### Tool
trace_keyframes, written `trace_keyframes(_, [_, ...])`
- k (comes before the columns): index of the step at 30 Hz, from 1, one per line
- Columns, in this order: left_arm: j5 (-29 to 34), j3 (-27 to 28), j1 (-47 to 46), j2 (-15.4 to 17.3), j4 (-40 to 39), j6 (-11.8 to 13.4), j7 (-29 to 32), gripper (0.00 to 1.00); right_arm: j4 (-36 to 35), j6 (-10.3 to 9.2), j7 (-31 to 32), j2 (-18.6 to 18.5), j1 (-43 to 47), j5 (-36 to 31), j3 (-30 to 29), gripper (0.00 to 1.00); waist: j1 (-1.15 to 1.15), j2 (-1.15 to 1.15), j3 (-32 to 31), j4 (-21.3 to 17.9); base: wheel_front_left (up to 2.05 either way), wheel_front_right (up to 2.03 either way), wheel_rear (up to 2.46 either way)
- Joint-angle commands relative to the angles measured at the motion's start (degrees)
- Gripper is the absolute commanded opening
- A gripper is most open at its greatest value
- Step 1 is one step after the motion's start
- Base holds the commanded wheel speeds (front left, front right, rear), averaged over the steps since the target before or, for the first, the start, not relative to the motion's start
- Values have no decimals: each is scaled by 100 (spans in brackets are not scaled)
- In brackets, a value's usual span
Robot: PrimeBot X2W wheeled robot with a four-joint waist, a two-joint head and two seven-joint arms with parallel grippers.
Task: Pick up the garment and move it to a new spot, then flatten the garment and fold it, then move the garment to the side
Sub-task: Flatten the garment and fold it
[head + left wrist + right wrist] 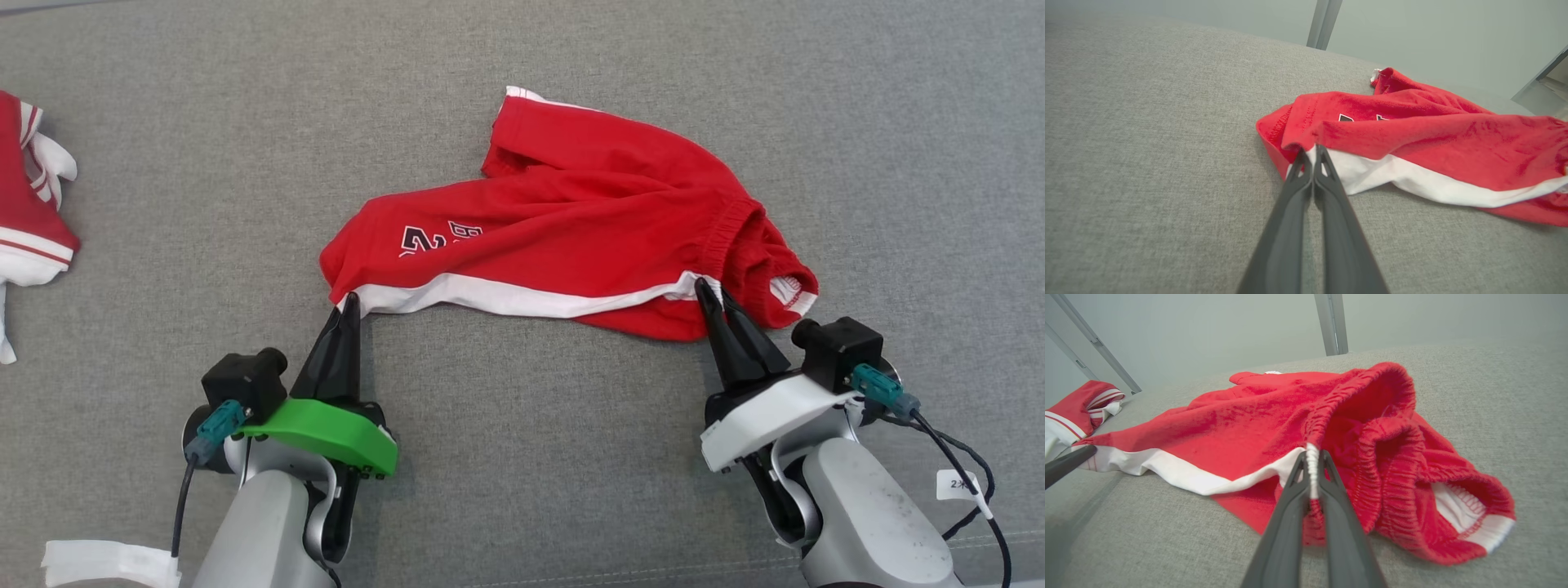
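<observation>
My left gripper point(350, 306) is closed on the hem corner of the red shorts point(571, 220), and my right gripper point(707, 292) on the waistband seam. The shorts lie crumpled mid-way across the grey cushion point(522, 474). Both bites look thin, so I judge that uneven pulling could slip one free.

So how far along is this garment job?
Both grips look made: the left gripper is shut on the hem corner of the rumpled red shorts with a white side stripe, the right gripper on their elastic waistband. In hand: lifting or spreading them. Left: flattening, folding, moving aside.
</observation>
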Motion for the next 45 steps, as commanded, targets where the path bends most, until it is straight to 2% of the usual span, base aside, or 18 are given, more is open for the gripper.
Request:
trace_keyframes(1, [-17,8,13,23,-24,-22,0,0,-2,-8,-18,-24,73,47,-24,0,0,0,-71,6,0,0,0])
trace_keyframes(8, [66,-4,132,106,-337,-21,0,0,-211,-7,-18,-19,162,154,-260,0,0,0,-685,81,0,0,0])
trace_keyframes(14, [10,-53,-671,727,-664,-17,0,0,-447,-8,-18,-389,-632,433,-260,0,0,0,-957,96,0,0,0])
trace_keyframes(18, [121,-204,-1742,1330,-580,-9,0,0,-271,-9,-18,-829,-1714,472,-135,0,0,0,-809,79,0,0,0])
trace_keyframes(21, [158,-299,-2654,1726,-158,-3,20,0,108,-12,-19,-1054,-2813,585,77,0,0,0,-482,3,0,0,0])
trace_keyframes(27, [464,-783,-4705,2069,409,-2,106,0,953,-14,93,-1424,-5107,318,566,0,0,0,514,17,0,0,0])
trace_keyframes(31, [779,-986,-5857,2058,800,-1,56,0,1545,-12,167,-1515,-6364,68,798,0,0,0,1105,83,0,0,0])
trace_keyframes(35, [1102,-1081,-6655,1919,1087,111,-3,0,2150,-13,56,-1502,-7168,-196,639,0,0,0,1473,214,0,0,0])
trace_keyframes(37, [1143,-991,-6901,1821,922,200,-3,0,2354,-13,11,-1450,-7392,-338,511,0,0,0,1619,285,0,0,0])
trace_keyframes(40, [1227,-867,-6804,1696,597,280,7,0,2471,-10,-9,-1316,-7393,-335,567,0,0,0,1787,382,0,0,0])
trace_keyframes(45, [1142,-638,-6242,1508,330,252,6,0,2226,-10,-14,-1418,-6978,-222,844,0,0,0,1951,443,0,0,0])
